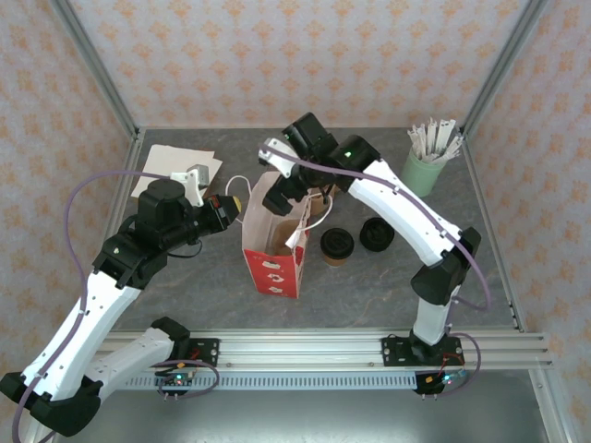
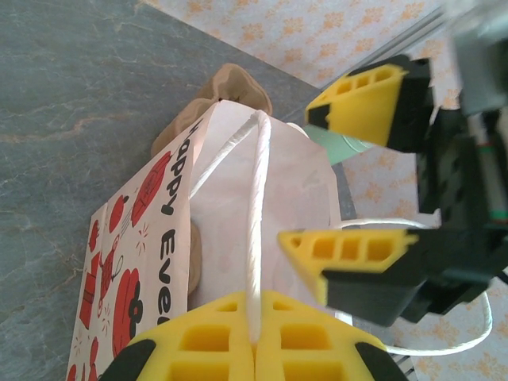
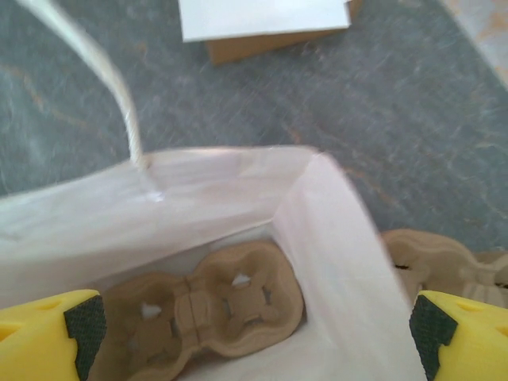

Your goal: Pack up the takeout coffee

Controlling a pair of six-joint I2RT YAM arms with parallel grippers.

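Kraft coffee cup (image 1: 337, 245) beside bag (image 1: 274, 266), L gripper (image 2: 254, 337) on handle (image 2: 255, 238).

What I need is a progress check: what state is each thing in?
paper bag: upright, mouth open
left claw: shut on the bag's handle
right claw: open, over the bag's mouth
cup carrier: lying inside the bag
takeout coffee: lidded, upright on the table, outside the bag

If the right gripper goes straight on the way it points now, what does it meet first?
Most likely the pulp cup carrier lying inside the paper bag: the open right gripper aims into its mouth. One finger might catch the bag's wall first; depth is unclear.
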